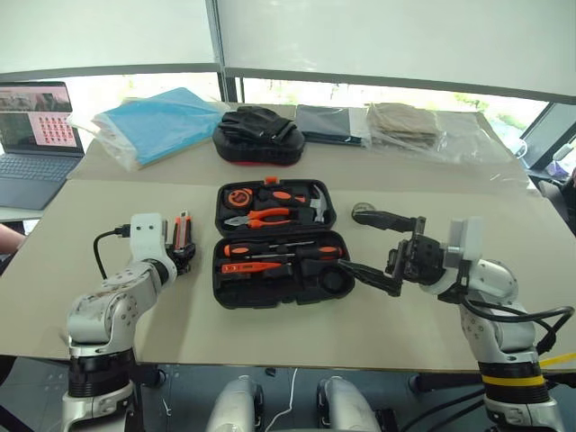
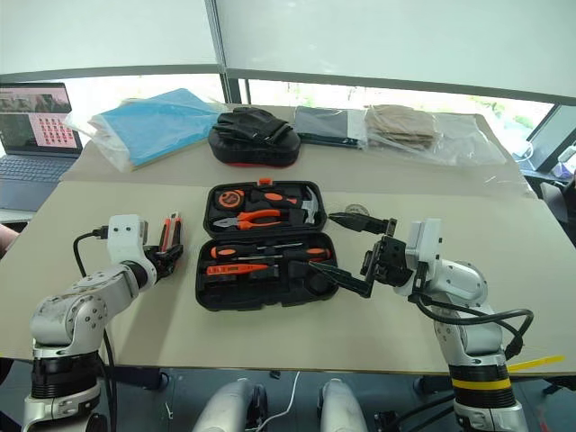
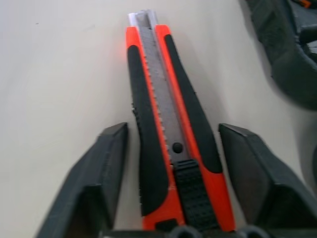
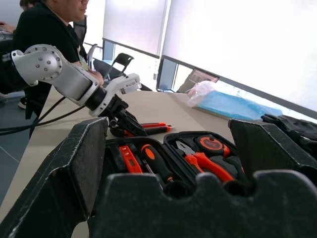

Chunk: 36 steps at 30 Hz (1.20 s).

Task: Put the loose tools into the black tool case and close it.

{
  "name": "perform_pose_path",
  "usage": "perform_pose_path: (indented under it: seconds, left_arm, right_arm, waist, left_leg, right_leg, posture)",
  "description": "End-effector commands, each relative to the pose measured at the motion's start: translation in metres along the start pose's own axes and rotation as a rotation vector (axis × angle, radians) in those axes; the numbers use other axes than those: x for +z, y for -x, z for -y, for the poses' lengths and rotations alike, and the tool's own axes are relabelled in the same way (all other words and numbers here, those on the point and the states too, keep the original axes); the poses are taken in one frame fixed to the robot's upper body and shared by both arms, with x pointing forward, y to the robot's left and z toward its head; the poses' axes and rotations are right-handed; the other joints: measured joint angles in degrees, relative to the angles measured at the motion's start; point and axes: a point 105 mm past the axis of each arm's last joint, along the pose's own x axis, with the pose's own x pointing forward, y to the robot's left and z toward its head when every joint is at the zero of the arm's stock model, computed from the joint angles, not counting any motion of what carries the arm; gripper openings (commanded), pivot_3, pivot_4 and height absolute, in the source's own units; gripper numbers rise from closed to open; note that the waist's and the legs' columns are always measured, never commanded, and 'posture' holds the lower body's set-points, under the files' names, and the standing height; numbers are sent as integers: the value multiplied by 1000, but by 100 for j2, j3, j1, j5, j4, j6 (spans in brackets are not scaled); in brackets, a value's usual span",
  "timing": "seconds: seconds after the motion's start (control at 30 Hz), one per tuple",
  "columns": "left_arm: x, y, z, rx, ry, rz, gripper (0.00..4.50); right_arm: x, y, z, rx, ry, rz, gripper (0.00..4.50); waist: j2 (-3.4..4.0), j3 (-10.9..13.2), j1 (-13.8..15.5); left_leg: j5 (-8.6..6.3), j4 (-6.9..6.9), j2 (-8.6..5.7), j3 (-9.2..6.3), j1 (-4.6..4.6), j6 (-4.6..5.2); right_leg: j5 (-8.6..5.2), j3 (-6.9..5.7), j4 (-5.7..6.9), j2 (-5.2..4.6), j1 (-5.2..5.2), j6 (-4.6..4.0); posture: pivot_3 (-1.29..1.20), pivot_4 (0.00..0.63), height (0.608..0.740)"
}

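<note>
The black tool case [image 1: 225, 292] lies open at the table's middle. Its lower half holds two black-and-orange screwdrivers [image 1: 270, 249], a small orange screwdriver [image 1: 252, 267] and a black tape roll [image 1: 335, 280]. The orange-and-black utility knife [image 3: 163, 99] lies flat on the table just left of the case. My left gripper [image 1: 183, 258] is open and straddles the knife's rear end, with narrow gaps on both sides. My right gripper [image 1: 373, 248] hangs wide open and empty above the table at the case's right edge, pointing left.
Pliers, a hammer and a tape measure sit in the lid half [image 1: 274, 205]. Behind the case lie a black pouch with gloves [image 1: 258, 135], a blue wrapped pack [image 1: 153, 121] and folded cloths [image 1: 396, 123]. A laptop [image 1: 36, 135] stands far left. A person [image 4: 44, 29] sits beyond the table's left end.
</note>
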Motion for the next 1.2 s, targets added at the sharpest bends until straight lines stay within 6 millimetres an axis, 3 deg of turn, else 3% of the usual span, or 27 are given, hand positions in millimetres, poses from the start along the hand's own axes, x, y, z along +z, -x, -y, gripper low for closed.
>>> perform_pose_path:
  seconds: [0.03, 0.2, 0.3, 0.4, 0.47, 0.53, 0.6, 0.7, 0.93, 1.2]
  left_arm:
    - [-15, -3, -5, 8, -20, -36, 1755]
    - [24, 6, -12, -130, -57, 250, 1755]
    - [50, 24, -8, -313, -207, 393, 1755]
    - [70, 45, 10, -548, -423, 460, 1755]
    - [64, 60, 33, -773, -630, 399, 1755]
    - [40, 72, 49, -987, -870, 272, 1755]
    - [25, 74, 60, -1101, -967, 173, 1755]
    - [16, 67, 79, -1152, -992, 110, 1755]
    - [-19, 61, 110, -1184, -986, 1, 1755]
    - [-29, 54, 110, -1143, -1016, -93, 1755]
  right_arm:
    - [15, -7, -6, 67, 27, 47, 4500]
    - [19, -12, -6, 88, 26, 62, 4500]
    - [16, -7, -3, 80, 25, 6, 4500]
    - [-1, 7, 2, 67, -32, -188, 4500]
    - [-3, 11, -1, 87, -85, -272, 4500]
    - [-5, 14, -5, 108, -108, -325, 4500]
    - [-12, 19, -11, 130, -123, -376, 4500]
    - [-23, 26, -16, 127, -138, -427, 4500]
    - [-26, 27, -25, 114, -134, -402, 4500]
    - [-22, 25, -28, 115, -134, -380, 4500]
  waist:
    - [2, -1, -1]
    - [5, -2, 3]
    - [-3, 2, -9]
    - [-4, 3, 13]
    - [-4, 3, 25]
    - [-3, 2, 12]
    - [-1, 2, -4]
    - [-1, 3, 0]
    - [-2, 3, -11]
    - [-2, 3, -7]
  left_leg:
    - [0, 0, 0, 0, 0, 0]
    - [-1, -2, 3, 0, -1, -4]
    - [-23, -1, 6, 3, -23, -46]
    - [-23, -1, 5, 6, -60, -44]
    - [0, 0, -6, 9, -72, 1]
    - [-4, -2, -7, 16, -80, 11]
    - [-9, -4, -6, 23, -80, 20]
    - [-12, -3, -4, 27, -88, 28]
    - [-9, 13, -5, 24, -102, 32]
    - [-9, 22, -3, 22, -86, 31]
  right_leg:
    - [0, -1, 0, -1, 0, 0]
    - [-3, -6, 1, -8, -5, -14]
    - [-14, -12, 0, -12, -31, -51]
    - [-20, -16, -1, -19, -64, -61]
    - [-18, -24, 1, -40, -76, -57]
    - [-18, -28, -10, -48, -80, -57]
    - [-19, -29, -16, -50, -80, -56]
    - [-19, -29, -21, -38, -80, -43]
    - [1, -8, -19, -4, -85, 19]
    - [0, -4, -11, 5, -71, 21]
  posture:
    - [0, 150, 740]
    - [0, 150, 740]
    - [0, 150, 740]
    - [0, 150, 740]
    - [0, 150, 740]
    - [0, 150, 740]
    - [0, 150, 740]
    - [0, 150, 740]
    - [0, 150, 740]
    - [0, 150, 740]
